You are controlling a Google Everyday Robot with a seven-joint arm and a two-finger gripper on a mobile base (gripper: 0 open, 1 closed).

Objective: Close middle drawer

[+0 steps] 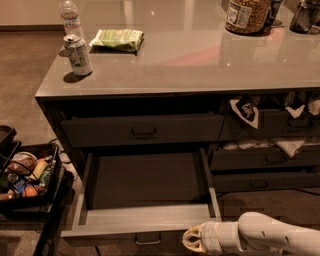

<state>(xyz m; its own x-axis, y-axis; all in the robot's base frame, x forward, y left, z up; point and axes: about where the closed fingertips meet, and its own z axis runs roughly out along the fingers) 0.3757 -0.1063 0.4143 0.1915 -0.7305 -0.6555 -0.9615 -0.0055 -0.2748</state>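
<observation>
The middle drawer (150, 220) is pulled far out toward me below the counter. Its grey interior is bare, and its small handle (148, 239) shows at the centre of the front, near the bottom edge of the view. My gripper (192, 240) is low at the bottom right, on a white arm (270, 235) that comes in from the right. Its tip is level with the drawer front, left of the drawer's right front corner and right of the handle.
The top drawer (142, 131) above is shut. The right-hand drawers (265, 160) have cloths hanging out. On the counter (200, 60) stand a can (78, 54), a bottle (70, 15), a green bag (117, 39) and a jar (247, 15). A black bin of items (25, 175) stands on the left floor.
</observation>
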